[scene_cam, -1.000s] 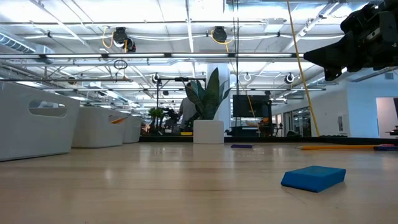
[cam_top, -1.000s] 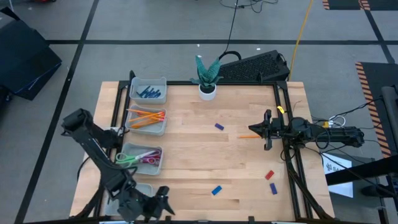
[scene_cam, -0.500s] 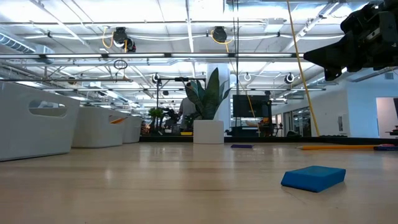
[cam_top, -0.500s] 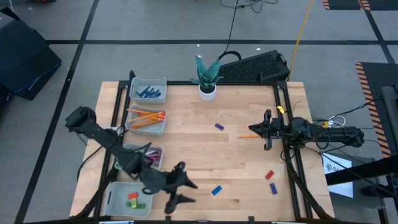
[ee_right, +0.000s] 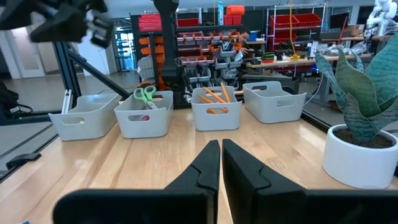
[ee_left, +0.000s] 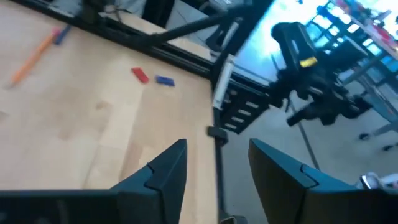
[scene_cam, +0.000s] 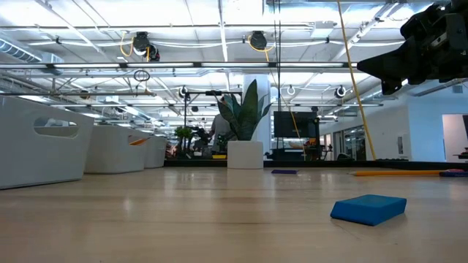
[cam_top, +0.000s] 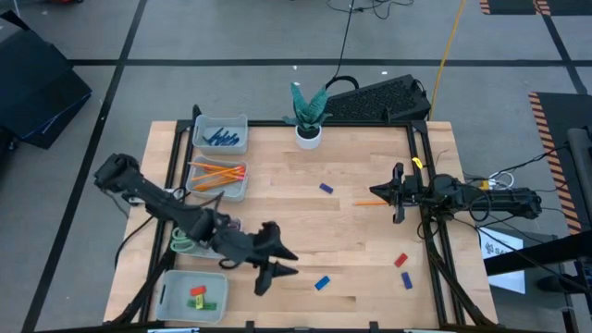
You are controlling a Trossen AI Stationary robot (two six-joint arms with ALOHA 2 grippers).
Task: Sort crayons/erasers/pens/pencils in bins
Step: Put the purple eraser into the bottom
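Step in hand: left gripper (cam_top: 275, 265), jaws apart and empty, swings high past blue eraser (cam_top: 321, 283) toward the purple one near the plant (right gripper (cam_top: 399, 193) parked, jaws together); next, carry on toward the purple one.

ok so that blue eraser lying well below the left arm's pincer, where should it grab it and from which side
Probably from straight above, closing across the short width of the blue eraser. It lies flat on the table, a low rectangular block with bare wood all round, so the long edges are free. The left pincer is part open, well above it.
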